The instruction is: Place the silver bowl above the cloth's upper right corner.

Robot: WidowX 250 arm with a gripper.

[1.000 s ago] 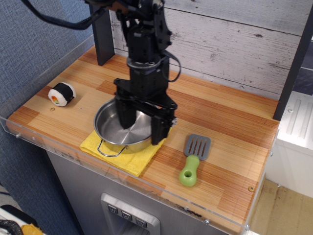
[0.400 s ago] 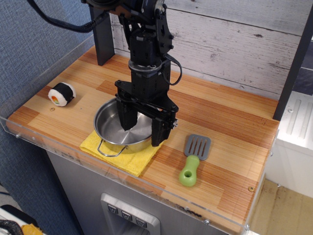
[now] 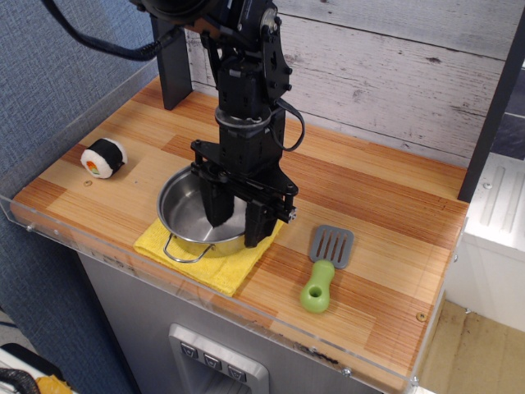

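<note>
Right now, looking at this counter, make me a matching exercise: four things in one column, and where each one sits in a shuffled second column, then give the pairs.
Things:
1. silver bowl
2. cloth
3. sushi roll
4. spatula

Places:
A. alone near the counter's left edge
B. right of the cloth, green handle toward the front
C. on the yellow cloth, straddled by the gripper
D. flat at the front edge, under the bowl

Pairs: 1-C, 2-D, 3-A, 4-B

Behind your wooden desk (image 3: pixel 369 205) you have a whitewashed plank wall (image 3: pixel 394 66), weathered grey in places. A blue textured panel (image 3: pixel 49 74) stands on the left. A clear plastic rim (image 3: pixel 205 300) edges the desk front. At lower right, what may be a pale wood floor (image 3: pixel 484 353) shows.
</note>
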